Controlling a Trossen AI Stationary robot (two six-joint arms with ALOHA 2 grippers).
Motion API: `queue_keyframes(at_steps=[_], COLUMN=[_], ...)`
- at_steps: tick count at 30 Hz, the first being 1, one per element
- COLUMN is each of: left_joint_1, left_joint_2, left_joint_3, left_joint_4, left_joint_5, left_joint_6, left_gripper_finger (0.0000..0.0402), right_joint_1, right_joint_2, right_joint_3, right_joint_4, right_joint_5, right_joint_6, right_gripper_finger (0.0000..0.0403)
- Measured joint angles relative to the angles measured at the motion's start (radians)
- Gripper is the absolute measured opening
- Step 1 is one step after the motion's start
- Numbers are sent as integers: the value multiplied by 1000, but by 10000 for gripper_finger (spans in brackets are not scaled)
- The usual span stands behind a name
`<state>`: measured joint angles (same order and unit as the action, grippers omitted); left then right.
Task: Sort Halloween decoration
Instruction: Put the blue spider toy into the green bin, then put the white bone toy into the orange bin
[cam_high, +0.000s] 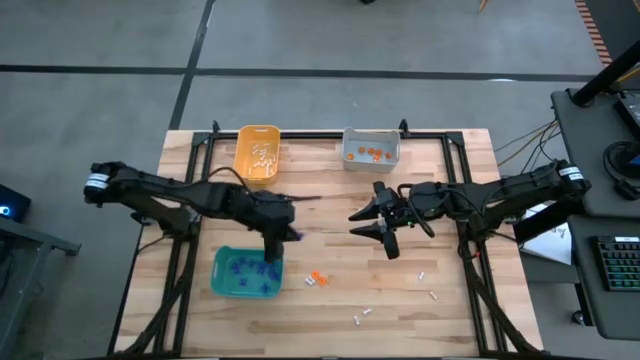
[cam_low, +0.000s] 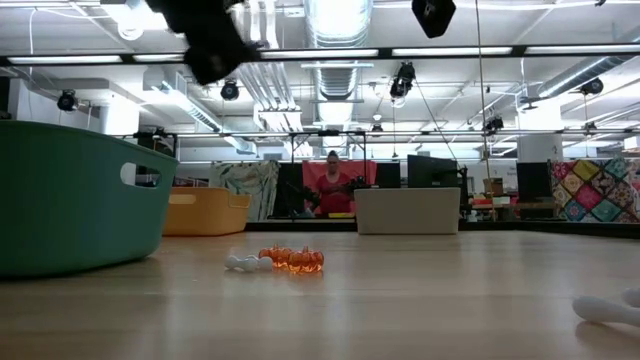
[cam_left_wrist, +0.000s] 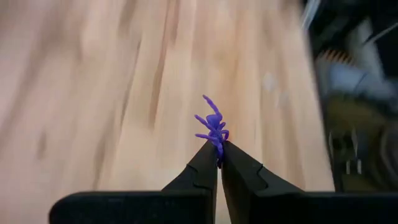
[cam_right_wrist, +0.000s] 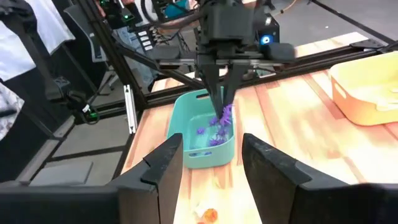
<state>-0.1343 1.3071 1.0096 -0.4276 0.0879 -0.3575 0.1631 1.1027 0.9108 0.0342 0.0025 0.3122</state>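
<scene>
From above, our left gripper (cam_high: 292, 232) hangs just off the teal bin's (cam_high: 222, 281) far right corner, right gripper (cam_high: 375, 226) waiting mid-table, fingers apart. Low down, orange and white trinkets (cam_low: 285, 260) lie beside the bin. At our left wrist, fingers clamp a purple spider (cam_left_wrist: 213, 129). Opposite, the spider hangs just above the bin, so release goes straight down.

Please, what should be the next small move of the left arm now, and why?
Probably move over the bin, then open the fingers. The left gripper pinches a purple spiky trinket and, in the high view, hangs just off the teal bin, which already holds purple pieces. The right gripper waits open at mid-table.
</scene>
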Motion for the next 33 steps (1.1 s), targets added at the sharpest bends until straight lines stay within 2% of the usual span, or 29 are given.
queue_keyframes(at_steps=[5,9,14,17,24,33], left_joint_1=[-64,-129,-205,-240,-276,-288], left_joint_2=[17,47,86,117,209,251], left_joint_3=[77,97,77,61,60,59], left_joint_4=[-396,-565,-643,-691,-718,-764], left_joint_5=[0,18,152,190,187,179], left_joint_6=[-110,-162,-229,-257,-276,-274], left_gripper_finger=[0,0,0,0,8,70], right_joint_1=[0,0,0,0,0,0], right_joint_2=[4,13,13,13,13,13], right_joint_3=[0,0,0,-1,-1,-1], right_joint_4=[-22,-43,-64,-66,-82,-83], right_joint_5=[0,0,0,0,0,0], right_joint_6=[-3,-14,-17,-17,-9,-6], right_gripper_finger=[156,153,152,150,152,150])
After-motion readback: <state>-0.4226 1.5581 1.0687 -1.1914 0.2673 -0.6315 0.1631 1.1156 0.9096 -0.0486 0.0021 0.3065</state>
